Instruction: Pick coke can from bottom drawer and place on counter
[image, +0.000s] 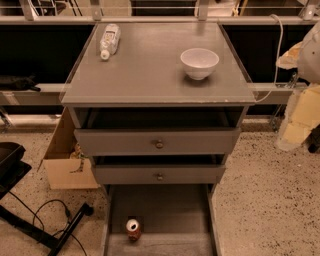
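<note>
The coke can (133, 229), red with a silver top, stands upright on the floor of the open bottom drawer (170, 210), near its front left. The counter (150, 70) is the flat grey top of the cabinet, above the can. A pale bulky shape at the right edge (306, 75) looks like part of my arm. It is far to the right of the cabinet and well above the can. My gripper is partly in view in this frame.
A white bowl (199, 62) stands on the counter's right half and a white plastic bottle (109, 41) lies at its back left. Two shallower drawers with knobs (159, 144) are slightly open above the bottom drawer. A cardboard box (65, 160) and a black stand (30, 220) sit at the left.
</note>
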